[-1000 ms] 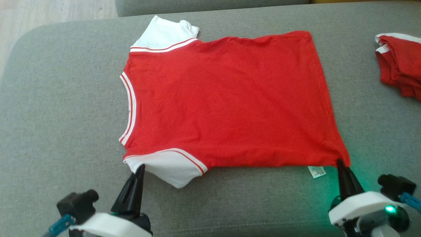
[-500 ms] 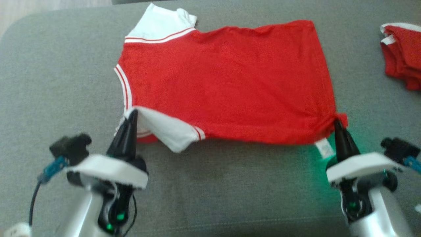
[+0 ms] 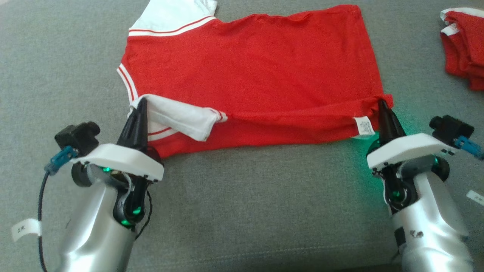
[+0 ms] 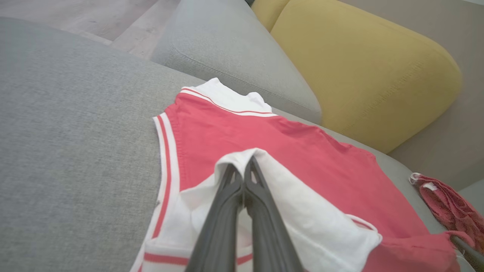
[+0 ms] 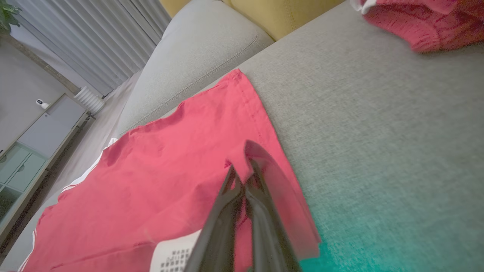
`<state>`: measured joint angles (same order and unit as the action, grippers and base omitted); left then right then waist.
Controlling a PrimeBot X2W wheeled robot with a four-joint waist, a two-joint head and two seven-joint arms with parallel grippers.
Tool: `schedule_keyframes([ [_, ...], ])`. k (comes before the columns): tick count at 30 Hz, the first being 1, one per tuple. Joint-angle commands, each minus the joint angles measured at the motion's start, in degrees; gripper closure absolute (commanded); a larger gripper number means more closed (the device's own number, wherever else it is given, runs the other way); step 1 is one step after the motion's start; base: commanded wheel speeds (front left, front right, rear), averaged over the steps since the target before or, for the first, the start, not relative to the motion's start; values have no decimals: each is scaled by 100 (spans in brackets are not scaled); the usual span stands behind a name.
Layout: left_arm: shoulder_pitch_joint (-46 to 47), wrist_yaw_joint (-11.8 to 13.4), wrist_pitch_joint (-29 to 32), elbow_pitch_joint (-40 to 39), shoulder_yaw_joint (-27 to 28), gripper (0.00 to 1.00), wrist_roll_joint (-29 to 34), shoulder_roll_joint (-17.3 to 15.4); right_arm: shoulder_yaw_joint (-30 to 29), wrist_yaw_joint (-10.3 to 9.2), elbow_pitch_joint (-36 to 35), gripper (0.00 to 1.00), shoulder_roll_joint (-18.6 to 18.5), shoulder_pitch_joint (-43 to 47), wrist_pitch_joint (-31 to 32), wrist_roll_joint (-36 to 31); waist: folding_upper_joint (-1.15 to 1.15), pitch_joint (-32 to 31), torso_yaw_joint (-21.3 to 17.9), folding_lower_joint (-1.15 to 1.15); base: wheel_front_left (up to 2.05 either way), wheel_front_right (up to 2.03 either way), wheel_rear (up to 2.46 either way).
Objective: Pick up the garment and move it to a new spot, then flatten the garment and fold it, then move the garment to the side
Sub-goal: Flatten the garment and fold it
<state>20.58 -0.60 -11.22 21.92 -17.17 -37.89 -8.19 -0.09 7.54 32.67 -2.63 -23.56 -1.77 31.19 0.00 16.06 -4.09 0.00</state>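
The red T-shirt lies spread on the grey sofa seat, its near edge raised off the seat. The left claw is clamped on the white sleeve, and the right claw on the hem corner.

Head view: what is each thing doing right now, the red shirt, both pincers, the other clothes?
Red T-shirt with white sleeves, spread on the grey sofa cushion, near edge folded over.
Left pincer, shut on the near white sleeve.
Right pincer, shut on the near hem corner.
Bundle of red-and-white clothes, bunched, lying apart.
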Motion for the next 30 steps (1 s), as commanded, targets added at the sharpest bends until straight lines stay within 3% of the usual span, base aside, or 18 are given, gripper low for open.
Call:
schedule_keyframes([
  [1, 329, -59, -104, 5, 257, 100, 52, -58, 207, -5, -17, 39, -25, -272, -101, 2, 0, -2, 21, 0, 0, 0, 0],
  [2, 382, -72, -126, 93, 265, 100, 49, -46, 246, -5, 56, 7, -25, -328, -108, 19, 0, -5, 28, 0, 0, 0, 0],
  [3, 436, -83, -147, 179, 272, 100, 52, -37, 269, -5, 126, 0, -25, -386, -128, 32, 0, -8, 35, 0, 0, 0, 0],
  [4, 492, -91, -172, 255, 284, 100, 56, -26, 286, -5, 187, 0, -25, -445, -163, 42, 0, -8, 40, 0, 0, 0, 0],
  [5, 543, -102, -196, 327, 294, 73, 57, -9, 296, -5, 241, 0, -25, -502, -211, 50, 0, -11, 45, 0, 0, 0, 0],
  [6, 543, -102, -196, 327, 294, 73, 57, -9, 296, -5, 241, 0, -25, -502, -211, 50, 0, -11, 45, 0, 0, 0, 0],
  [7, 587, -116, -216, 393, 297, 27, 62, 6, 289, -5, 290, 0, -25, -552, -279, 58, 0, -19, 48, 0, 0, 0, 0],
  [8, 628, -131, -236, 444, 291, 0, 77, 22, 268, -5, 336, 0, -25, -599, -356, 58, 0, -28, 51, 0, 0, 0, 0],
  [15, 571, -236, -325, 490, 312, 0, 128, 44, -76, -5, 259, 0, -25, -696, -991, -292, 0, -166, 55, 0, 0, 0, 0],
  [21, 58, -238, -336, 140, 385, 0, 70, -45, -449, -5, -357, 0, -25, -254, -1184, -974, 0, -351, 83, 0, 0, 0, 0],
  [25, -391, -148, -115, -187, 349, 0, 49, -182, -593, -5, -872, 0, -25, 223, -1201, -1369, 0, -474, 114, 0, 0, 0, 0],
  [30, -866, 150, 417, -567, 331, 0, 2, -360, -557, -5, -1406, 0, -25, 743, -1012, -1604, 0, -520, 124, 0, 0, 0, 0],
])
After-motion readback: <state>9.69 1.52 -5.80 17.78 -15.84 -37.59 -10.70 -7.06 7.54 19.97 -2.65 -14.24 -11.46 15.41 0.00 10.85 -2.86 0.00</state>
